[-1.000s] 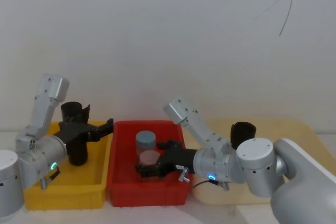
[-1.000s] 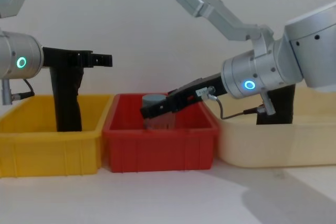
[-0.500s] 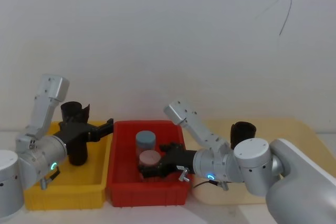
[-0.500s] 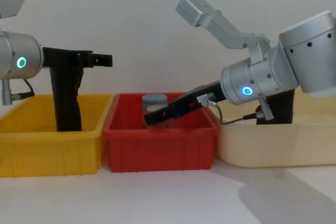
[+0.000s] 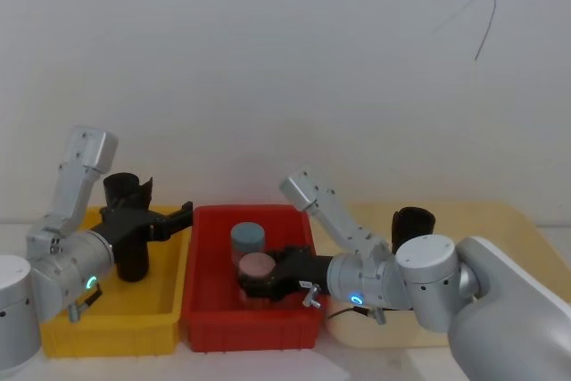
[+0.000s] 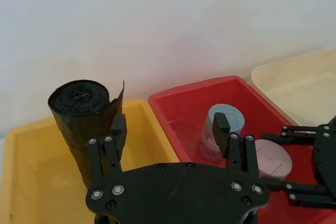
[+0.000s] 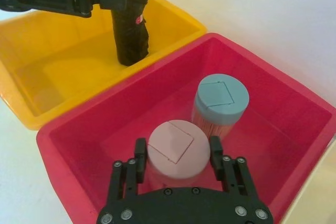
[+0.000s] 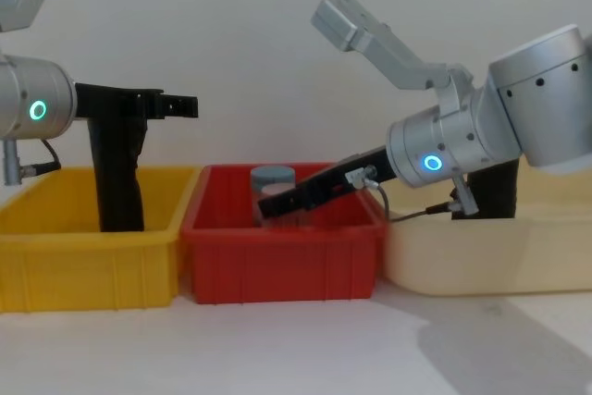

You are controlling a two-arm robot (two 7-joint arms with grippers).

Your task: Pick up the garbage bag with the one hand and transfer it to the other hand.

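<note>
Currently, the garbage bag (image 6: 84,119) stands upright in the yellow bin (image 5: 53,323), beside the left finger of the left gripper (image 6: 170,129), just off the gap between the fingers rather than inside it. The left gripper's fingers are spread apart and hold nothing; no contact with the roll can be confirmed. The right gripper (image 7: 176,156) reaches down into the red bin (image 7: 273,108), its fingers parted on either side of the pink-lidded jar (image 7: 177,150); whether they press the jar cannot be told. A blue-lidded jar (image 7: 220,98) stands just beyond its fingertips. The roll is judged light, moderately firm across its wound body, and smooth-surfaced, so it may slip or yield under excess force. Take hold at mid-height on the cylindrical body, leaving the upper end, with its loose projecting flap, free for the receiving gripper.
</note>
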